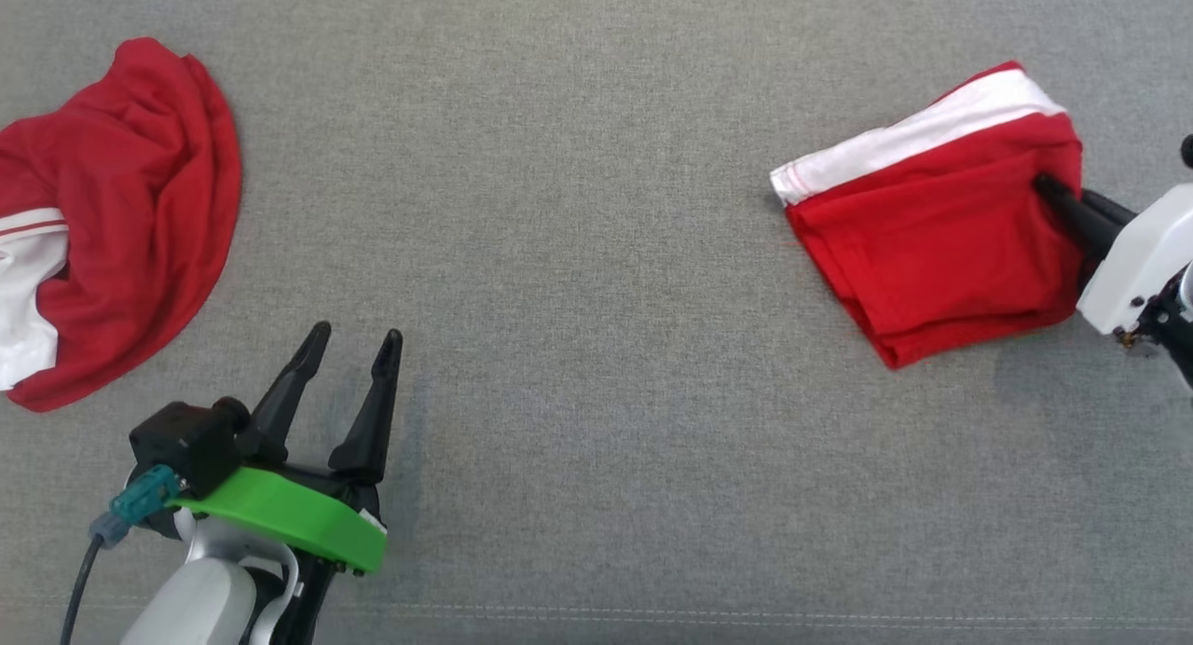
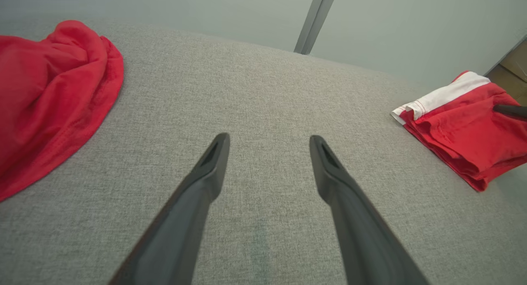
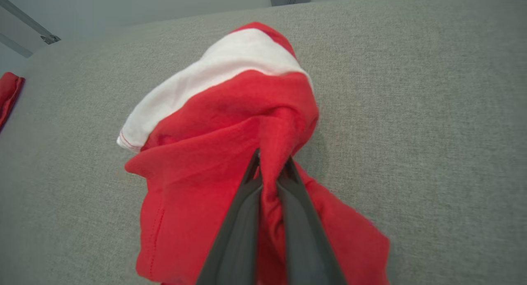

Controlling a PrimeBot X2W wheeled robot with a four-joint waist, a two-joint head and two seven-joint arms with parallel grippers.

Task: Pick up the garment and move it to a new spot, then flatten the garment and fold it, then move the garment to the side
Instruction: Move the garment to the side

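Right gripper (image 1: pixel 1049 186) is clenched on the right edge of the folded garment (image 1: pixel 932 244), which lies far right on the grey surface (image 1: pixel 596 160) and stretches leftward from it. Left gripper (image 1: pixel 358 334) is open, well apart; the right arm is nearer.

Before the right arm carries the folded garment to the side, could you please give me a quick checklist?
1. Grip: right gripper shut on the folded garment at its edge: ok.
2. Fold: white band along one edge, layers stacked: ok.
3. Every layer caught in the grip: cannot tell.
4. Other arm: left gripper open, apart from both garments: ok.
5. Neighbour: crumpled garment lies well apart from the folded one: ok.
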